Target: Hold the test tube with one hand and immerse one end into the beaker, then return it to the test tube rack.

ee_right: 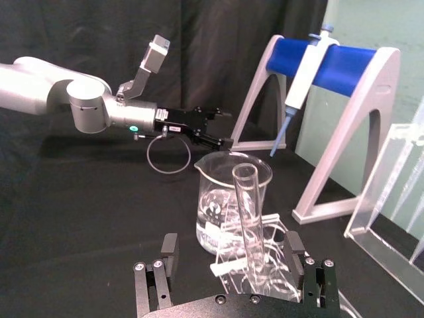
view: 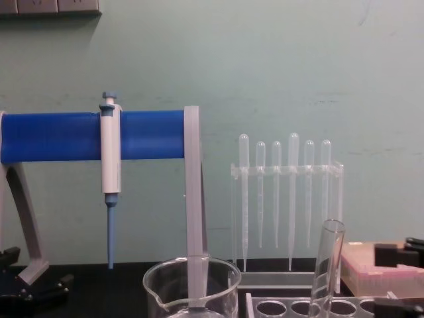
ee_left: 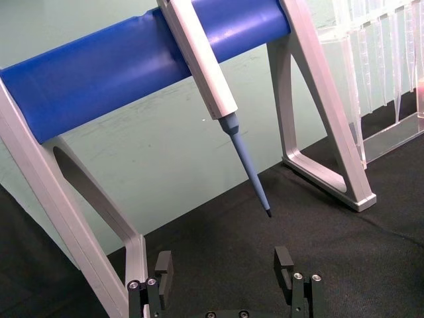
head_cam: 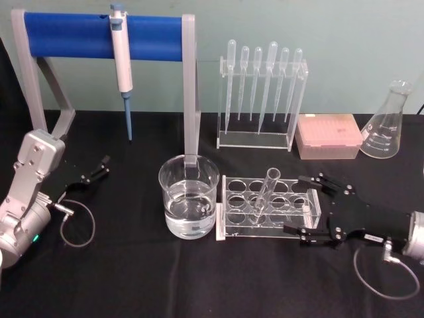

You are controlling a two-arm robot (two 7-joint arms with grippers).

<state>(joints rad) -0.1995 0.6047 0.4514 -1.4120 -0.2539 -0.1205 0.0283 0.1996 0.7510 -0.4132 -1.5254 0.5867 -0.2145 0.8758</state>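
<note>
Leaning clear glass test tube (head_cam: 265, 192) in acrylic rack (head_cam: 255, 231); right gripper (head_cam: 296, 204), left gripper (head_cam: 98, 169) spread.

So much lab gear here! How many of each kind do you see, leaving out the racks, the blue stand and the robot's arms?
Test tube: 1
Beaker: 1
Conical flask: 1
Plastic pipettes: 6
Pipettor: 1
Pink box: 1
Total: 11
</note>
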